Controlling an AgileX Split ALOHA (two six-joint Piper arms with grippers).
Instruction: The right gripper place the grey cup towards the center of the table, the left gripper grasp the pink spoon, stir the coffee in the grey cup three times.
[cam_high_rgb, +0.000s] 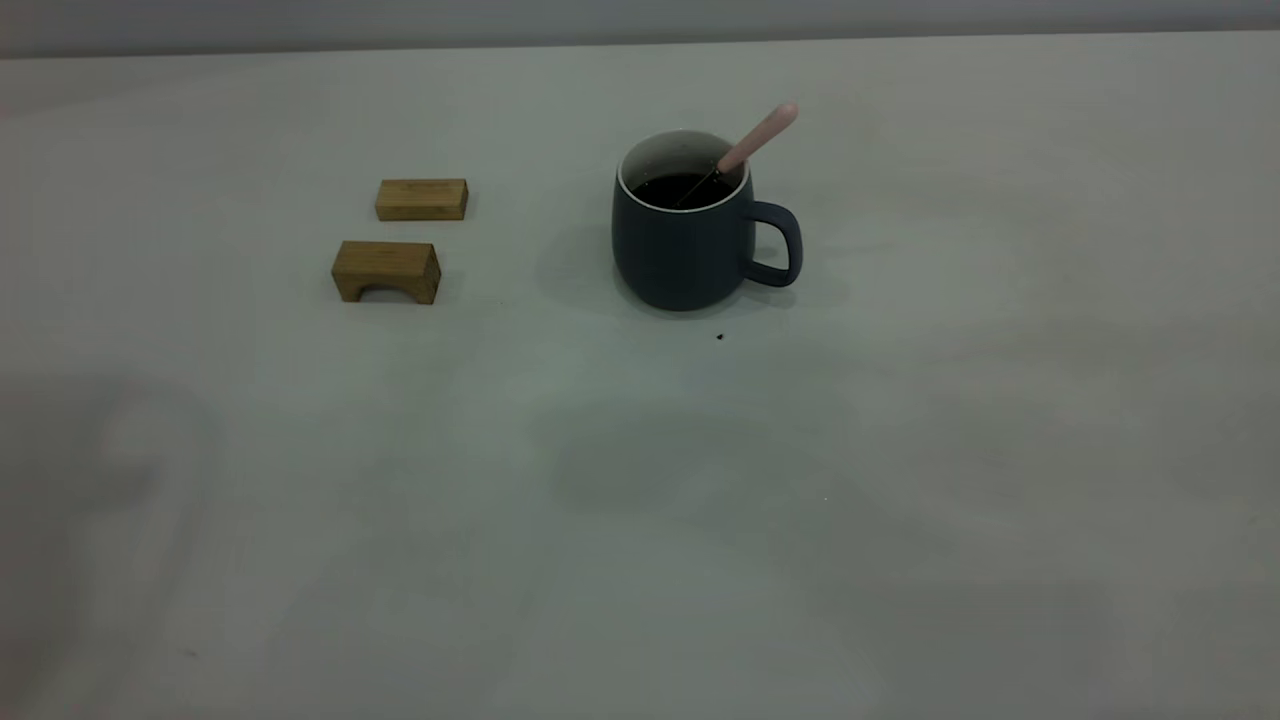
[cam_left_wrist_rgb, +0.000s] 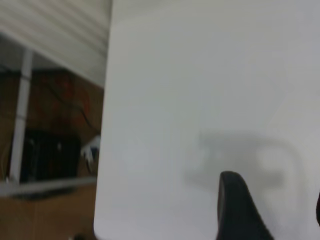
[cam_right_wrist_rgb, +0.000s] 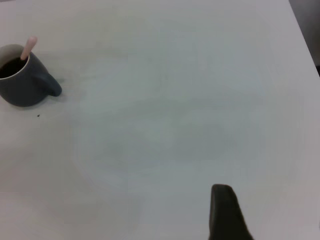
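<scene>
The cup (cam_high_rgb: 690, 235) stands upright near the middle of the desk (cam_high_rgb: 900, 450), handle toward the right arm's side, with dark coffee (cam_high_rgb: 680, 190) inside. The spoon (cam_high_rgb: 745, 150) leans in it, bowl down in the coffee and pink handle resting on the rim, tilted up toward the right arm's side.

Neither arm shows in the exterior view. The right tool (cam_right_wrist_rgb: 227, 212) shows one dark finger only, hanging over bare desk, with the cup well ahead of it and off to the side. The left tool (cam_left_wrist_rgb: 237, 207) also shows little more than one finger, above bare desk near an edge, with neither cup nor spoon in its view. For both tools the fingers are partly apart.

With the cup centred and the spoon left in it, the task looks finished or nearly so. Any next move would likely be just parking the arms clear of the cup.
</scene>
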